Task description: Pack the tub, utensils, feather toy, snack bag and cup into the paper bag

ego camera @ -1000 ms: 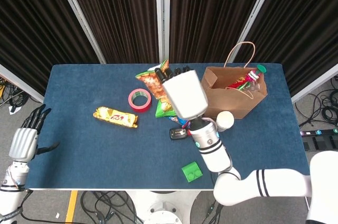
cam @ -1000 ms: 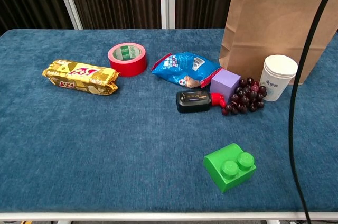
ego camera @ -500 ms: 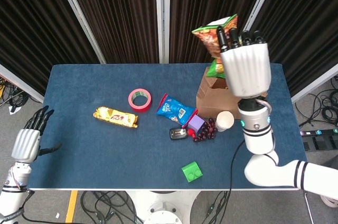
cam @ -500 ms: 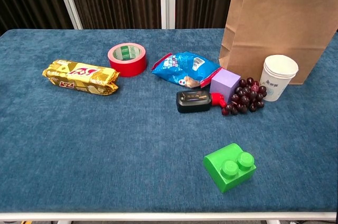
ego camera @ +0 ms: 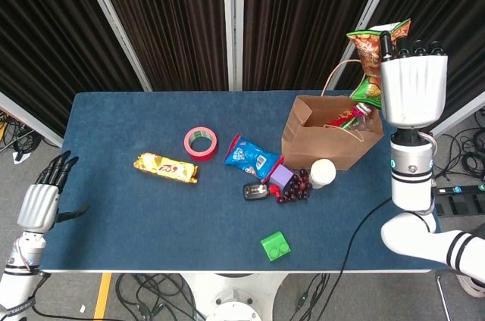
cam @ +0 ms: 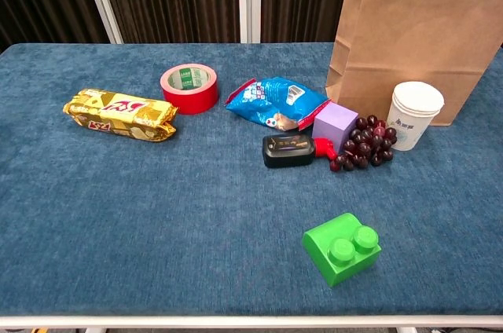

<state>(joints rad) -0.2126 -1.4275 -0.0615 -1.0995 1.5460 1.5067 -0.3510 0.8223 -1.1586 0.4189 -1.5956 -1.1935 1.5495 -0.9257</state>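
Even, bright overhead light covers the blue table point(cam: 157, 215); shadows beneath objects are soft and short. Both views are sharp, without glare. Far curtains stay dark.

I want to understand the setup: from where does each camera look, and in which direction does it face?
Head view: sits high, looks steeply down on the table; shows the left hand and the right hand holding the snack bag.
Chest view: sits low at the near edge, faces across the table; no arm or hand shows.
Both share the paper bag, cup, red tape and green block.
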